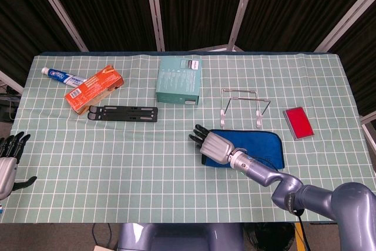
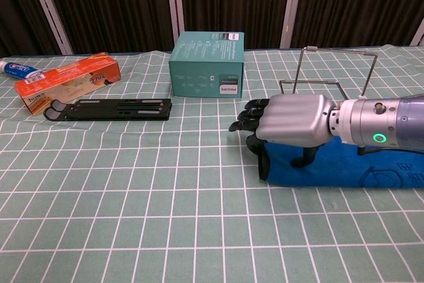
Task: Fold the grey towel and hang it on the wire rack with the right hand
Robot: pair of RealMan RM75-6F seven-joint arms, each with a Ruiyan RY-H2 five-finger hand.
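Observation:
The folded towel (image 1: 265, 143), blue in these views, lies flat on the checked cloth just in front of the wire rack (image 1: 244, 105). In the chest view the towel (image 2: 351, 171) sits below the rack (image 2: 335, 69). My right hand (image 1: 214, 146) hovers low over the towel's left end, palm down. Its fingers (image 2: 248, 118) reach out past the towel's edge, and its thumb points down onto the fabric. It holds nothing. My left hand (image 1: 8, 158) hangs off the table's left edge with its fingers apart and empty.
A teal box (image 1: 180, 79) stands behind the towel. At the left are an orange toothpaste carton (image 1: 94, 88), a toothpaste tube (image 1: 61, 77) and a black folding stand (image 1: 123, 113). A red flat case (image 1: 298, 123) lies right of the rack.

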